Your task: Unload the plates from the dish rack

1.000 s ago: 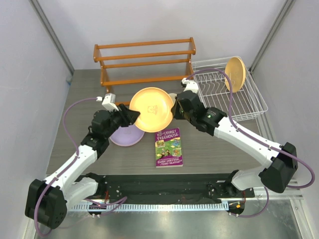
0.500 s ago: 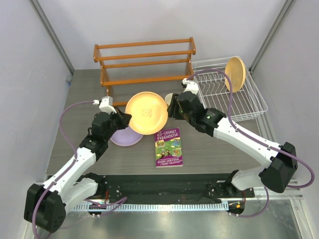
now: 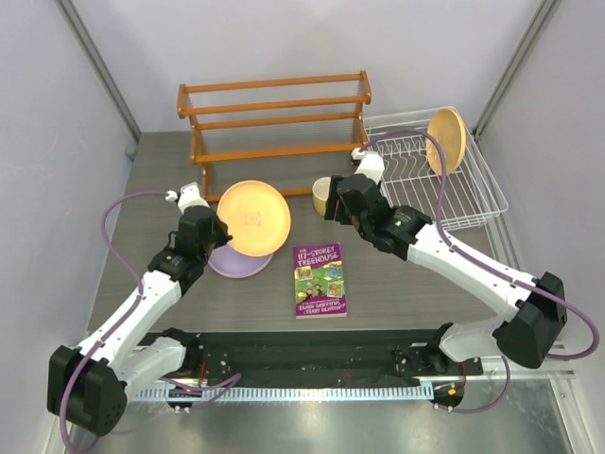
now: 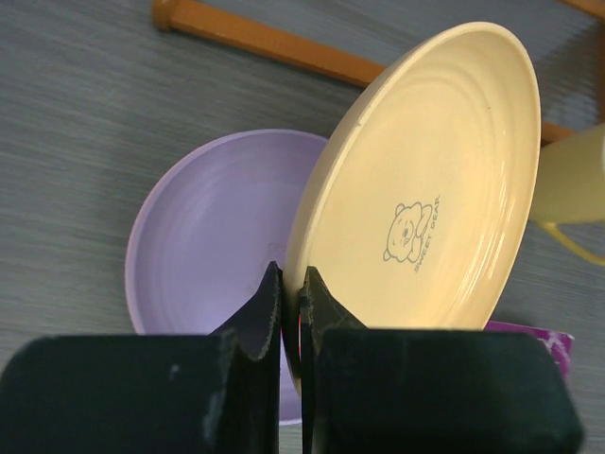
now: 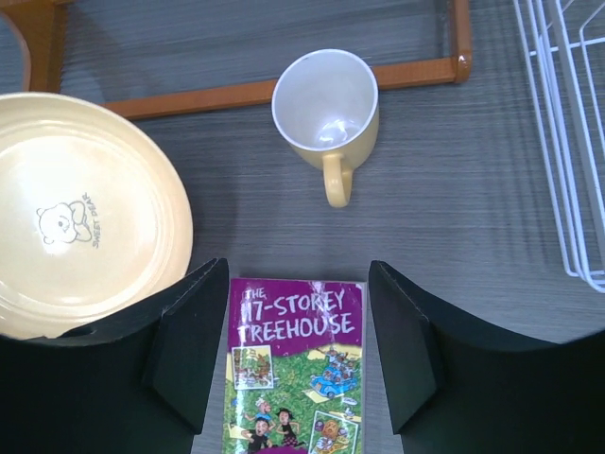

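Note:
A pale yellow-orange plate [image 3: 253,218] with a small bear print hangs tilted on edge above the table. My left gripper [image 4: 293,293] is shut on its lower rim [image 4: 301,284]. Under it a lilac plate [image 3: 236,262] lies flat on the table, seen behind the held plate in the left wrist view [image 4: 217,218]. An orange-tan plate [image 3: 444,139] stands upright in the white wire dish rack [image 3: 477,203] at the back right. My right gripper [image 5: 298,322] stands open and empty over the top of a book, to the right of the held plate [image 5: 76,218].
A yellow mug [image 3: 324,195] stands upright between the held plate and the rack. The purple book [image 3: 319,279] lies near the table's middle. An orange wooden shelf rack [image 3: 274,118] stands along the back. The dish rack's wire edge [image 5: 567,142] is at my right gripper's right.
The left gripper closed on the plate's rim; the right gripper let go, opened and drew back right. The left arm carried the plate left and lower, over the lilac plate.

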You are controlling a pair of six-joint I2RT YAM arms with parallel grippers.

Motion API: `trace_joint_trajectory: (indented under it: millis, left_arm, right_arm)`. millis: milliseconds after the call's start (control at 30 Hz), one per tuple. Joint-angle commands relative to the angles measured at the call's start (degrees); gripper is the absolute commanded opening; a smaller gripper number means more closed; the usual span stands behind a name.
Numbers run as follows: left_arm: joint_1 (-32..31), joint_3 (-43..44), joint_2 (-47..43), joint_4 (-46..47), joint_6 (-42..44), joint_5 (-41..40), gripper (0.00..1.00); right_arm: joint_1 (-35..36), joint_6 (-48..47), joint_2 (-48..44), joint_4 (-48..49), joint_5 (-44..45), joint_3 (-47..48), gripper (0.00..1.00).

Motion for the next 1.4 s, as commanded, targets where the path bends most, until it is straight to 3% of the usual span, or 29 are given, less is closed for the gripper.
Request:
trace_joint_trajectory:
  millis: [0,433,767,1067,1167,1267,1367]
  left_arm:
    - [0.93,1.03,1.07,-4.18,-4.34,-4.65,0.0]
    - [1.99,-3.11,-0.07,-4.18,-7.69,-6.76,0.0]
    - [1.99,-4.07,-0.07,-4.27,-7.6,-6.94,0.01]
    - [1.99,-3.64,0.02,-4.71,-6.2,-5.97,0.12]
    - [1.99,-3.2,-0.42,-5.5,-5.76,-6.93,0.24]
    - [1.99,-3.11,-1.03,-6.03,-5.41,-7.64,0.45]
    - [1.99,-3.28,-1.73,-6.29,-5.32,-7.9,0.46]
  right_arm:
    - [-0.03,-1.92,-2.04,-0.23,3.37,-0.15,0.66]
    - [-1.35,-2.63,-1.87,-0.76,4.43,-1.74,0.68]
    - [-3.72,-6.49,-2.75,-2.34,11.37,0.19,0.74]
    - [-12.58,-11.68,-2.05,-2.69,16.73,3.09,0.76]
    - [-17.94,-13.52,-1.34,-2.43,17.34,4.93,0.77]
    - [-21.11,-15.71,-0.12,-1.47,17.0,6.25,0.78]
    - [-24.55,-18.0,0.77,-0.15,16.65,7.31,0.79]
